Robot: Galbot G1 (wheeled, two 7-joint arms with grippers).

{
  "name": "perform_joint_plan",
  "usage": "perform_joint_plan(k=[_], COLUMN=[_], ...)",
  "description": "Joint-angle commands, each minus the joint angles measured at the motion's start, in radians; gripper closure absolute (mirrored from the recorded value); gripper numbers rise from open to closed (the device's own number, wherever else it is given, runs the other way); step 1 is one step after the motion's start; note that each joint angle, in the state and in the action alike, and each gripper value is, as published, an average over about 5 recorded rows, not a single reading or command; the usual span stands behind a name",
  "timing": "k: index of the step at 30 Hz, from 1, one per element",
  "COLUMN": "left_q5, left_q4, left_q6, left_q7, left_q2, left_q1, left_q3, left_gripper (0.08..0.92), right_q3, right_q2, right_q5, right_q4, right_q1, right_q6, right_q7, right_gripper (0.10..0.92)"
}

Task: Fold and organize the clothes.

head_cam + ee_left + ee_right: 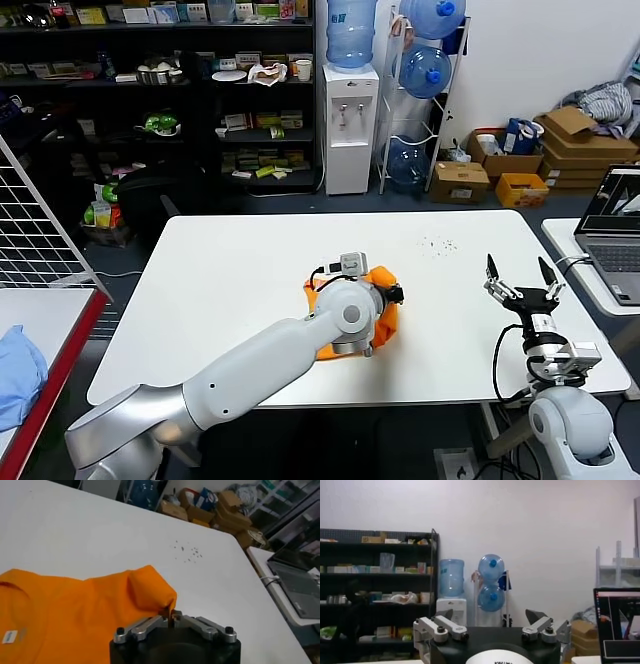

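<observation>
The orange T-shirt (389, 320) lies bunched near the middle of the white table (240, 280), mostly hidden behind my left forearm. In the left wrist view the T-shirt (75, 610) spreads flat, with one raised fold at its edge. My left gripper (171, 615) is shut on that fold, jaws nearly touching with orange cloth pinched between them. In the head view the left gripper (396, 294) sits at the shirt's right side. My right gripper (519, 266) points about level over the table's right part, open and empty, apart from the shirt. Its wrist view shows the right gripper (491, 614) facing the room.
An open laptop (615, 235) sits on a side table at the right. A light blue cloth (18, 375) lies on a red-edged table at the left. Dark specks (438, 243) dot the table's far right part. Shelves and water bottles stand behind.
</observation>
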Motion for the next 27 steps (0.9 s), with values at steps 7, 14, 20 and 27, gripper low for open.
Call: perform_joint_plan(k=[7,14,20,27], left_q5=[0.425,1.051,1.288,1.342], left_q4=[-0.243,-0.398,-0.437,-0.497], left_q6=[-0.064,-0.388,-0.692,-0.812], left_q7=[0.228,0.683,0.92,0.989], left_q2=[0.16,0.383,0.348,0.26], left_q1=[0.203,0.728,1.189,1.409], left_q3=[-0.165,-0.572,-0.987,-1.203], left_gripper=[0.666,0.466,0.293,0.106], right_q3=[0.046,0.099,0.172,0.227], right_q2=[-0.024,-0.006,0.025,0.088], right_q5=[0.114,0.09,0.047,0.027], right_q4=[0.037,0.058,0.093,0.137], right_q1=[-0.066,-0.147,-0.227,-0.296], right_q6=[-0.106,-0.07,-0.02,0.02], right_q7=[-0.13,-0.172,-0.2,-0.223], right_gripper=[0.104,0.104,0.104,0.104])
